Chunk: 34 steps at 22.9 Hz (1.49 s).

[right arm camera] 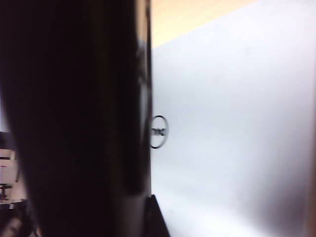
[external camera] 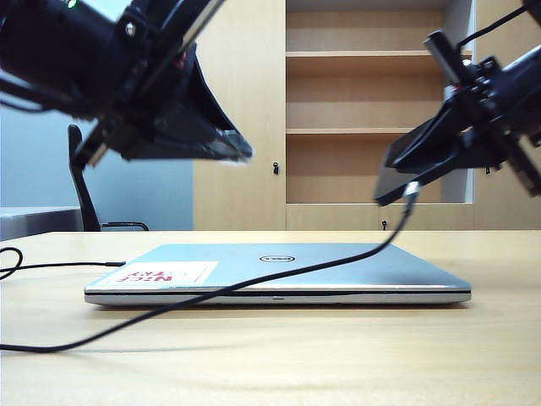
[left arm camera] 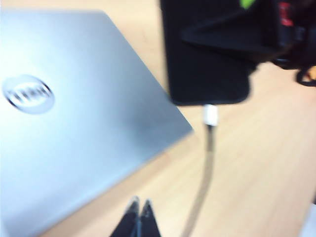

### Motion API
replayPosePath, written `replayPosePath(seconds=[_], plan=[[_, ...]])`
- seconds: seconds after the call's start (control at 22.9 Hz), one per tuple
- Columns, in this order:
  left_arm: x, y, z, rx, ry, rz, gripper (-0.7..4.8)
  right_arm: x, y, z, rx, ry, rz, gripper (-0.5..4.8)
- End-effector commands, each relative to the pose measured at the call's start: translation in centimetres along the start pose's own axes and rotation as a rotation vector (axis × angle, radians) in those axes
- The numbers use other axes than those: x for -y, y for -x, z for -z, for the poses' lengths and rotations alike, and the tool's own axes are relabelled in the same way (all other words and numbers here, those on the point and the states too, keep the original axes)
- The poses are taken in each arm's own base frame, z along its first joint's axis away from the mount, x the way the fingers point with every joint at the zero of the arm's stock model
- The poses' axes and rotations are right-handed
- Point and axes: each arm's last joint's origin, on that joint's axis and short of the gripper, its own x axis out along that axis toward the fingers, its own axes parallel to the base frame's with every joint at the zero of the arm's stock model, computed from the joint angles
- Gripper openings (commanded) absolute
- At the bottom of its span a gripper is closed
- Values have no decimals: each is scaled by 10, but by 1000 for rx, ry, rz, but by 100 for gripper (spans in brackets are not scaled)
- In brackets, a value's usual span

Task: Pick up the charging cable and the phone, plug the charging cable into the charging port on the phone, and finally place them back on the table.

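My right gripper [external camera: 431,152] is shut on the black phone [external camera: 390,184], holding it tilted in the air above the right end of the laptop. The charging cable's silver-white plug [left arm camera: 211,115] sits in the phone's [left arm camera: 207,64] short lower edge, covering the charging port. From there the black cable [external camera: 254,283] hangs down, crosses the laptop lid and trails onto the table [external camera: 338,355]. My left gripper [left arm camera: 139,205] is shut with nothing in it; in the exterior view it hovers high on the left [external camera: 241,155], apart from the cable. In the right wrist view the phone [right arm camera: 74,118] fills half the frame.
A closed silver laptop [external camera: 279,271] with a red-and-white sticker lies in the middle of the table. The cable's far end loops at the left edge [external camera: 8,262]. A black chair [external camera: 84,186] and a wooden shelf cabinet [external camera: 363,127] stand behind.
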Motion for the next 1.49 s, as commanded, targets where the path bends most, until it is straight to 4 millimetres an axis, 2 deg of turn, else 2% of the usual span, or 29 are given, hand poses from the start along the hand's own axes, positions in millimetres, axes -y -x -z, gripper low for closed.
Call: replayPosePath(seconds=[0.04, 0.18, 0.39, 0.57, 0.92, 1.09, 1.31, 1.4, 1.44, 1.49], plan=[[-9, 6, -20, -13, -94, -75, -6, 0, 22, -25, -4, 48, 53, -6], [-18, 11, -37, 7, -131, -131, -6, 5, 39, -44, -2, 45, 123, -6], [-26, 17, -55, 18, -189, -183, -6, 15, 41, -59, -39, 24, 188, -6], [-31, 21, -63, 31, -204, -213, -6, 27, 29, -65, -112, 18, 223, -6], [-32, 21, -64, 33, -217, -217, -6, 58, 0, -72, -205, -70, 257, -6], [-32, 21, -64, 34, -217, -218, -6, 73, -12, -70, -250, -113, 274, -6], [-32, 21, -64, 33, -217, -218, -6, 82, -15, -65, -276, -138, 364, -4], [-32, 21, -64, 33, -217, -218, -6, 83, -14, -66, -263, -127, 401, 39], [-32, 21, -64, 33, -217, -217, -6, 84, -14, -66, -261, -105, 426, 90], [-32, 21, -64, 33, -217, -217, -6, 85, -14, -66, -258, -99, 443, 117]])
